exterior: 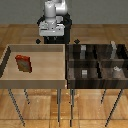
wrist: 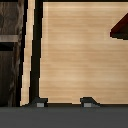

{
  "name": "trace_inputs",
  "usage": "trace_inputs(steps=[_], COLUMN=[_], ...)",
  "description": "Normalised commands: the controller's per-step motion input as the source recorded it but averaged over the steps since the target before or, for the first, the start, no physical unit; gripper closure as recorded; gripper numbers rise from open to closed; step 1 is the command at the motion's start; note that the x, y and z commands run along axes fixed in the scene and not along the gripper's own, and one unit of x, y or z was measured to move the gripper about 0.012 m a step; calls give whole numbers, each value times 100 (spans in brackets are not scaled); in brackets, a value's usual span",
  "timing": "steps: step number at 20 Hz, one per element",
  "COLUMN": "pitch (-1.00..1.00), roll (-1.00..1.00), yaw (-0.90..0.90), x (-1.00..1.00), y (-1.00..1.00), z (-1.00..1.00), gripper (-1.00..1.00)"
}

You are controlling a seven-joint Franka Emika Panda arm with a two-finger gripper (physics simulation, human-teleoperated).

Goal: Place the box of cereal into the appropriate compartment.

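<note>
Cereal box (exterior: 23, 63) standing upright in light wooden tray (exterior: 35, 80), toward the exterior view's left; one red corner (wrist: 121, 27) visible in wrist view. Gripper (wrist: 64, 103) empty, fingertips (wrist: 41, 103) spread wide above bare tray floor. Divided dark bin (exterior: 98, 80) just beside tray; tall pale block (exterior: 114, 49) marking rear compartment (exterior: 119, 55) toward the exterior view's right.

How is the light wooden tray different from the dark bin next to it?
The light wooden tray is pale tan; the dark bin is dark brown. The tray is one open space, while the bin is split into compartments. The tray holds only the box of cereal; the bin holds small grey blocks, such as the tall slim pale-grey block. Both are walled and stand side by side on thin legs.
</note>
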Motion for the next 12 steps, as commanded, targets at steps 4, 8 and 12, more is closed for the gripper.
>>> trace_inputs(steps=[4, 8, 12], pitch=[0, 0, 0], roll=[0, 0, 0], yaw=[0, 0, 0], x=[0, 0, 0], y=[0, -50, -100], z=[0, 0, 0], gripper=[-100, -100, -100])
